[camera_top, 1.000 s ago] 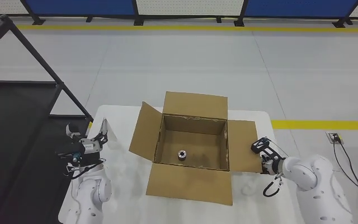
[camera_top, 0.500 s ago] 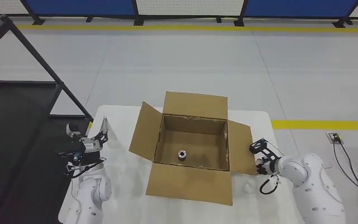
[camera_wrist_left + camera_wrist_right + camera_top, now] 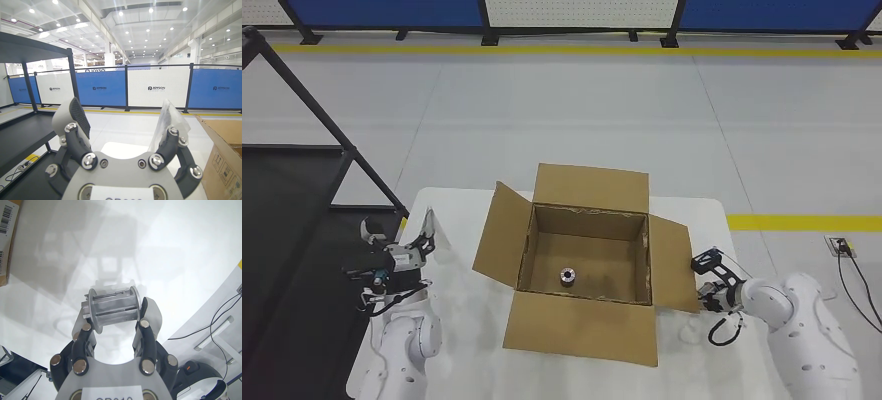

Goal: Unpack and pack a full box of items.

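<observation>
Looking down: box open on table, small part on its floor, right gripper just beside its right flap | left wrist: left gripper spread wide, film clinging to one finger | right wrist: clamped end to end on metal spool over table; probably heavy, rigid, slick; grip across flanges.

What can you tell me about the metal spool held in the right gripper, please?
The metal spool is a short, silvery drum with a round flange at each end, slots along its barrel and a blocky stub past one flange. It looks like machined aluminium. It lies crosswise in the right gripper, whose fingers clamp its two ends, over the white table beside the cardboard box. Whether it touches the table is unclear.
</observation>
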